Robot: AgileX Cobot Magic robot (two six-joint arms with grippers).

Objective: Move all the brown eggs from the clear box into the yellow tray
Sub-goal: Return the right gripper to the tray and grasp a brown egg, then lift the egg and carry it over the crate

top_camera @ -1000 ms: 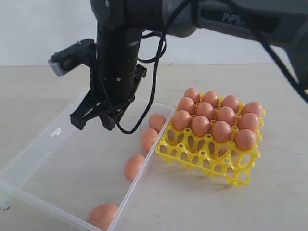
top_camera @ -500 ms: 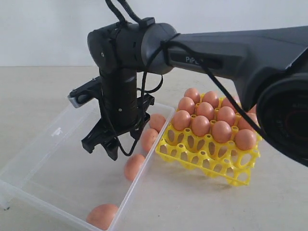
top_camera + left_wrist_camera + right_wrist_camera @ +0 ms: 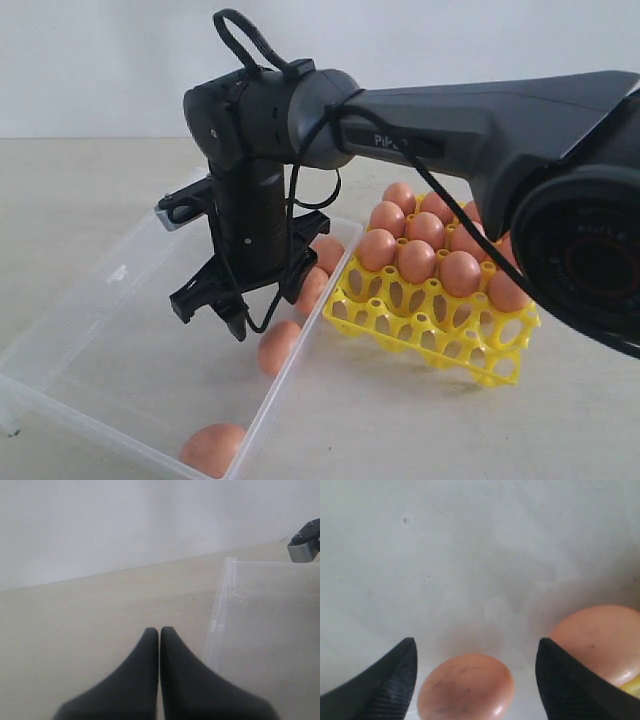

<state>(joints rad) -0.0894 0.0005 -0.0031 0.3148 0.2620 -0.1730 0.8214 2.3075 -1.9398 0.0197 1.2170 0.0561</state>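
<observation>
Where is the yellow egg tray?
In the exterior view, the yellow tray sits on the table right of centre, just beside the clear box, with brown eggs filling all but its front row.

The right arm [image 3: 480,110] has swung lower and further into the exterior view, so its long dark link now stretches across the top and its big joint hides the eggs at the right-hand edge of the yellow tray [image 3: 420,325], which showed fully before. The right gripper [image 3: 213,315] has dropped from high over the middle of the clear box [image 3: 130,360] to low inside it, shifting toward the box wall nearest the tray. It now sits just beside the loose eggs [image 3: 278,346] along that wall and covers part of the second one from the far end.
</observation>
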